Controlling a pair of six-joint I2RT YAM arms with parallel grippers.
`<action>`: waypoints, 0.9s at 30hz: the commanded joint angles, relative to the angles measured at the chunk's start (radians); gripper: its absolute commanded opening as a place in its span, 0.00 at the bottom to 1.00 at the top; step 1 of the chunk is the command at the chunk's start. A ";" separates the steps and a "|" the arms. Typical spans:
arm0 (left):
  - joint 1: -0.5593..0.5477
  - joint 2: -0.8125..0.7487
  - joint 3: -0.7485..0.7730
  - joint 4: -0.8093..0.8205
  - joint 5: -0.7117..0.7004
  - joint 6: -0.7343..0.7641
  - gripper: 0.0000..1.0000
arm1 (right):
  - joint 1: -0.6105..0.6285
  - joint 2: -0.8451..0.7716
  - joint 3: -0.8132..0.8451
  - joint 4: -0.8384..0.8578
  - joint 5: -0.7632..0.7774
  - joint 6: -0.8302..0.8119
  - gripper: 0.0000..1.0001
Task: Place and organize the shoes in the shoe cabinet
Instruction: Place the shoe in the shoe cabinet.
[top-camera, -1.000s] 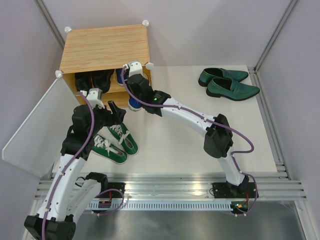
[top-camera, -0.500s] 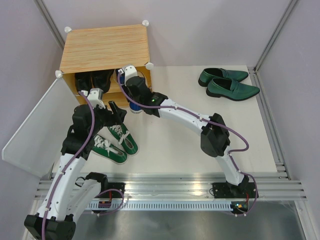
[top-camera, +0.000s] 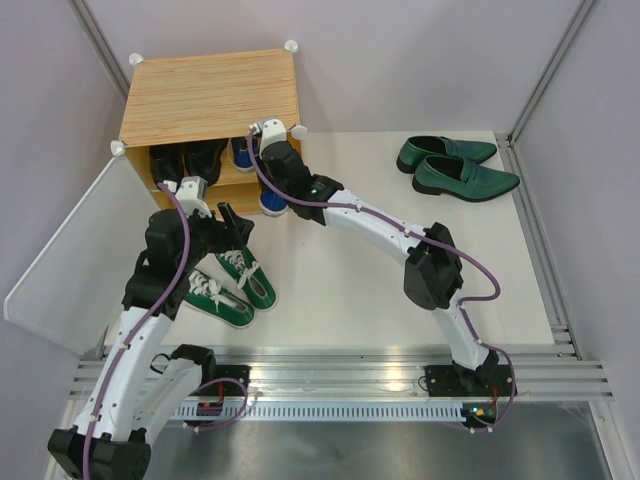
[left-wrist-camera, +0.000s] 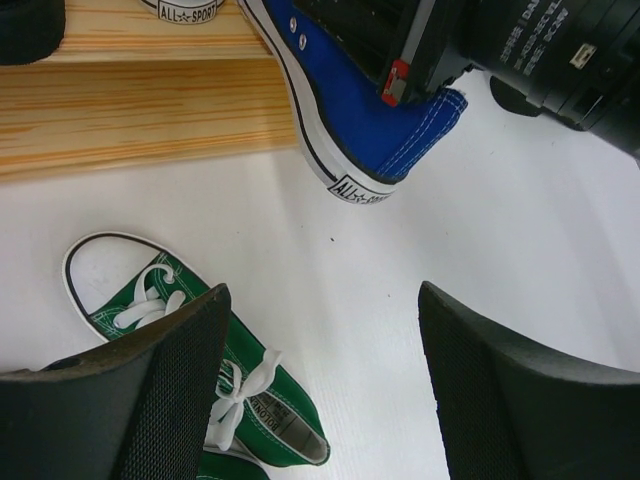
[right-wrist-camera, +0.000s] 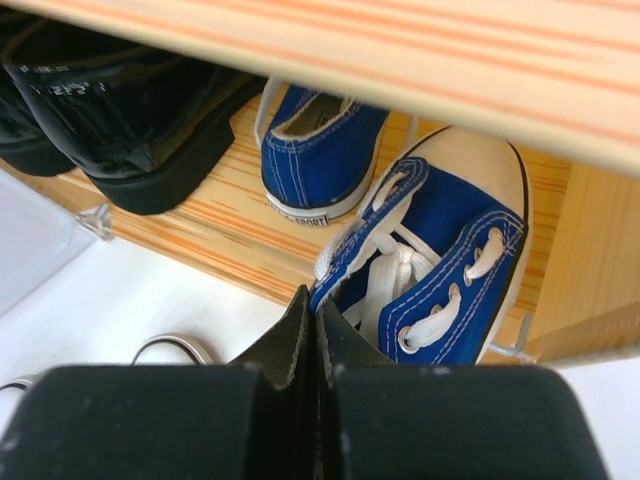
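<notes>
**Risk, right jaws (right-wrist-camera: 310, 300):** the blue canvas sneaker with white laces (right-wrist-camera: 450, 260) just ahead of them sits toe-in on the upper shelf of the light wood-grain shoe cabinet (top-camera: 210, 95). Its heel overhangs the shelf edge. An off-centre push could swing it against the second blue sneaker (right-wrist-camera: 320, 160), ahead and to the left. It could also tip back onto the white tabletop (left-wrist-camera: 450, 230).

**Right jaws:** pressed fully together, tips touching the sneaker's collar. Cannot tell whether any canvas is pinched between them.

**Left jaws (left-wrist-camera: 322, 320):** wide apart, nothing between them, hanging over bare tabletop. A green lace-up sneaker (left-wrist-camera: 230, 400) lies just beneath one finger. The blue heel is ahead of them.

**Further out:**
- Shiny black ankle boots (right-wrist-camera: 130, 110) are on the same shelf, left of the right jaws.
- Glossy dark-green loafers (top-camera: 455, 165) are well off to their right on the tabletop, not yet shelved.
- The frosted white door panel (top-camera: 70, 260) hangs open beyond the left jaws.
</notes>
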 joint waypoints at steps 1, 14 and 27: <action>-0.005 0.011 0.001 0.034 0.027 -0.017 0.79 | -0.033 0.001 0.068 0.053 -0.043 0.021 0.01; -0.008 0.125 -0.036 0.098 0.218 -0.189 0.79 | -0.036 0.010 0.051 0.053 -0.131 0.050 0.01; -0.019 0.203 -0.140 0.328 0.199 -0.381 0.66 | -0.045 -0.038 -0.014 0.055 -0.152 0.059 0.01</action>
